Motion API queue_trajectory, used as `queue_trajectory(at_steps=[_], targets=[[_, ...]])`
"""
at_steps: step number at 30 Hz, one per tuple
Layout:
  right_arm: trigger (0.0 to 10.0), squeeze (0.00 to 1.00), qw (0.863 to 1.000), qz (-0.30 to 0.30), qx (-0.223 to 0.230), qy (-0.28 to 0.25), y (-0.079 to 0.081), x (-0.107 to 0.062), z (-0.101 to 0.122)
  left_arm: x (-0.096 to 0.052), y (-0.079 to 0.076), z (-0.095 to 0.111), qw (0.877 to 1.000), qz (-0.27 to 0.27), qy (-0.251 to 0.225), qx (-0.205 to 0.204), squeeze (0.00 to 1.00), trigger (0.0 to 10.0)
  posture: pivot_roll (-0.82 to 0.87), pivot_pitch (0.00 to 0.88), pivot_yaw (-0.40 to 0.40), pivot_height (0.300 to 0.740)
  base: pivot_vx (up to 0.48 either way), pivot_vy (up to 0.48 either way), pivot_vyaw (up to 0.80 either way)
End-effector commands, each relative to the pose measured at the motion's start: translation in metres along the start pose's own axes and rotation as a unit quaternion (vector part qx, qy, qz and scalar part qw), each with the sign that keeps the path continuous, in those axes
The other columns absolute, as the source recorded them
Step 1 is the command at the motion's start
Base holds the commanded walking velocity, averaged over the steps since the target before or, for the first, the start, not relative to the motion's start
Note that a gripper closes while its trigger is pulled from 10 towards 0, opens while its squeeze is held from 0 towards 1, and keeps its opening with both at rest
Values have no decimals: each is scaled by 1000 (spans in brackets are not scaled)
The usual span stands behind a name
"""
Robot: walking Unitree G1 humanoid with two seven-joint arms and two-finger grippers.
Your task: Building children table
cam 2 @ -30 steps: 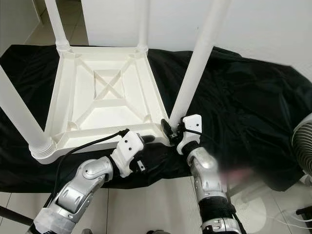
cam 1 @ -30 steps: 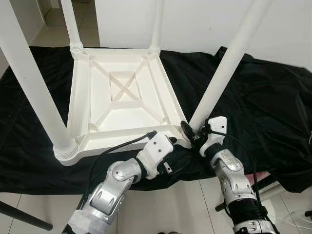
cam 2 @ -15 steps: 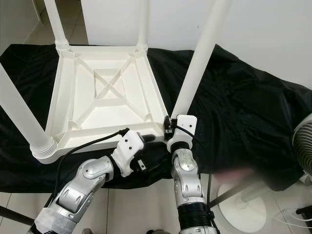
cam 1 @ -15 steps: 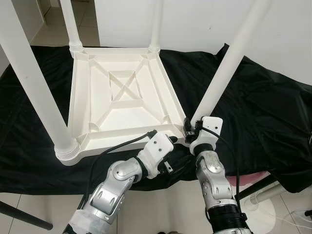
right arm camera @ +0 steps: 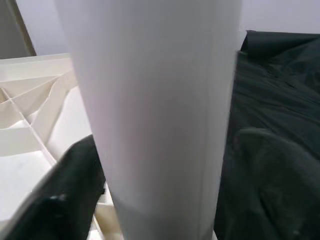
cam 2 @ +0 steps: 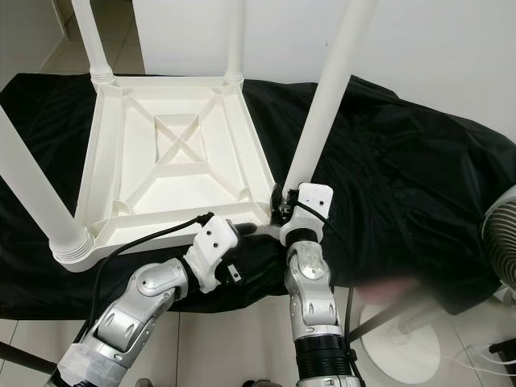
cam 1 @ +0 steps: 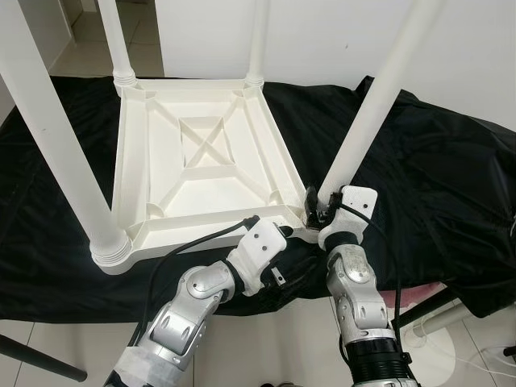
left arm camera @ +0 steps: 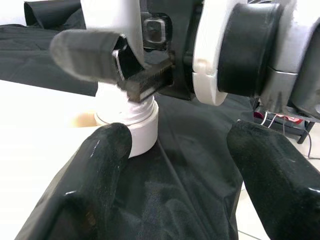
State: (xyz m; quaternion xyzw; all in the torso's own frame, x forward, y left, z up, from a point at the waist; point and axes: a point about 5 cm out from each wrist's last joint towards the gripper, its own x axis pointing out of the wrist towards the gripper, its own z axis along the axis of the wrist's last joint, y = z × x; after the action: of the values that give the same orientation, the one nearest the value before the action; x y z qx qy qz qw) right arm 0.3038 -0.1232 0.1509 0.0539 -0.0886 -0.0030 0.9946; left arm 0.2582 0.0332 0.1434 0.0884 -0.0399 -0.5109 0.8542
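Tabletop (cam 1: 201, 173) lay upside down on black cloth (cam 1: 435, 161) over the desk, ribbed underside up, near the centre of the head views. Four white legs rose from its corners: two at 11 and 12 o'clock, one large at 9 o'clock, and the near-right leg (cam 1: 367, 121) slanting up toward 1 o'clock from its socket at 5 o'clock of the tabletop.

Right gripper (cam 1: 317, 211) was at the base of that leg; in its wrist view the leg (right arm camera: 155, 115) ran between the two black fingers (right arm camera: 65, 200), which stood on either side of it, open and not clasping it. Left gripper (left arm camera: 180, 165) hovered just beside the same corner, fingers spread wide, holding nothing, looking at the threaded collar (left arm camera: 135, 122).

Judgement: step in hand was seating the last leg in its socket. It looked tilted, so probably not fully home. Next move likely calls for turning or pressing the leg down while the left gripper steadies the tabletop edge.
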Motion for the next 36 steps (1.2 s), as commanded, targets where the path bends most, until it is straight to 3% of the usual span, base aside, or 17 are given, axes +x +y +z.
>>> queue_trajectory(at_steps=[1, 2, 3, 4, 9, 10, 13, 20, 29, 32, 33, 35, 36], targets=[[10000, 1000, 1000, 6, 0, -3, -1, -3, 0, 3, 1, 0, 1000, 13, 0, 4, 0, 10000, -39, 75, -90, 740, 0, 0, 0], [10000, 1000, 1000, 6, 0, -3, -1, -3, 0, 3, 1, 0, 1000, 13, 0, 4, 0, 10000, -39, 75, -90, 740, 0, 0, 0], [10000, 737, 1000, 18, -1, -3, -3, -4, 1, 3, 2, 0, 1000, 15, -1, 4, 0, 10000, -40, 76, -91, 740, 0, 0, 0], [10000, 0, 999, 42, 0, 1, -6, -4, 0, 3, 2, 1, 1000, 17, -2, 5, 0, 10000, -41, 79, -91, 740, 0, 0, 0], [10000, 0, 997, 83, -1, 2, -14, -4, 0, 3, 1, 1, 1000, 16, -2, 5, 0, 10000, -43, 80, -90, 740, 0, 0, 0], [10000, 0, 993, 120, -11, 11, -21, -3, -3, 3, 1, 1, 1000, 14, -2, 5, 0, 10000, -44, 80, -85, 740, 0, 0, 0], [10000, 0, 987, 158, -26, 21, -30, -2, -5, 3, 1, 1, 1000, 13, -1, 5, 0, 10000, -44, 81, -85, 740, 0, 0, 0], [10000, 0, 978, 202, -51, 27, -43, 5, -4, 1, 1, -2, 1000, 10, 3, 5, 0, 10000, -44, 76, -78, 740, 0, 0, 0], [10000, 0, 963, 259, -68, 30, -46, 15, -4, -1, -1, -8, 1000, -3, 12, 10, 0, 10000, -37, 70, -66, 740, 0, 0, 0], [9451, 0, 953, 292, -73, 39, -42, 19, -7, -1, 0, -9, 1000, 5, 8, -3, 0, 10000, -37, 69, -61, 740, 0, 0, 0], [6588, 0, 948, 307, -73, 44, -40, 21, -8, -1, -1, -9, 1000, 2, 8, -4, 0, 10000, -34, 66, -60, 740, 0, 0, 0], [6588, 0, 945, 316, -73, 47, -39, 23, -9, -1, -2, -9, 1000, 0, 8, -4, 0, 10000, -34, 66, -60, 740, 0, 0, 0], [3843, 0, 941, 324, -79, 50, -39, 25, -10, 0, -3, -9, 1000, -3, 7, -3, 0, 10000, -33, 65, -59, 740, 0, 0, 0]])
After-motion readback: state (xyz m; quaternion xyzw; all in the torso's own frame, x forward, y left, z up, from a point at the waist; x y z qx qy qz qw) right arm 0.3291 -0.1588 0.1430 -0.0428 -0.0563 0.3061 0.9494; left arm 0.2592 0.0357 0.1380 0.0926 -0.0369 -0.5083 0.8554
